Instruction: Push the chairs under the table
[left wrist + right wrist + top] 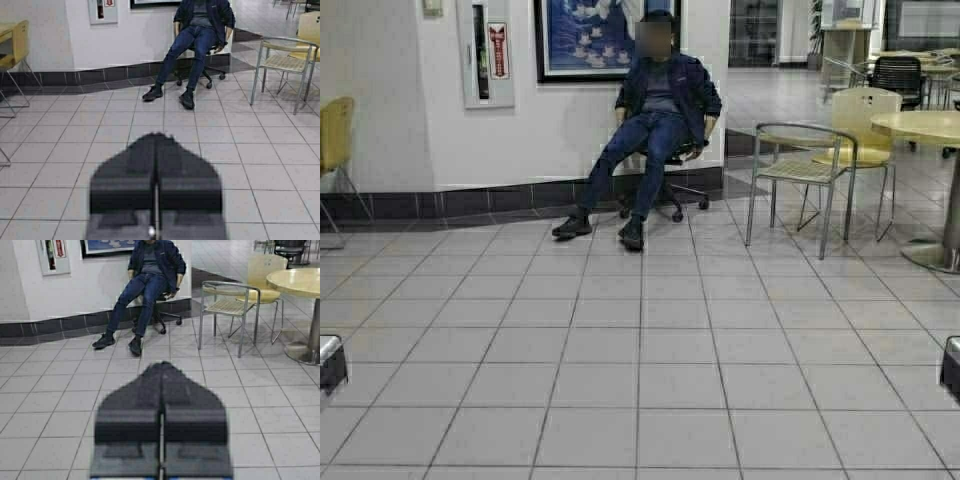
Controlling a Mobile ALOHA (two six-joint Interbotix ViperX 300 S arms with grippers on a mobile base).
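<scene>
A mustard-yellow chair [335, 140] with chrome legs stands at the far left by the wall, partly cut off. It also shows in the left wrist view [19, 45], next to a sliver of pale tabletop [4, 31] at the frame's edge; the rest of the long table is out of view. My left gripper [156, 136] is shut and empty, held low over the floor tiles at the left edge of the high view [330, 365]. My right gripper [161, 365] is shut and empty too, at the right edge [950, 368]. Both are far from the chair.
A person [655, 110] sits in a black wheeled office chair [675, 195] against the wall straight ahead, legs stretched out. At the right stand a metal mesh chair [802, 170], a pale yellow chair [868, 115] and a round yellow pedestal table [925, 125]. Open tile floor lies before me.
</scene>
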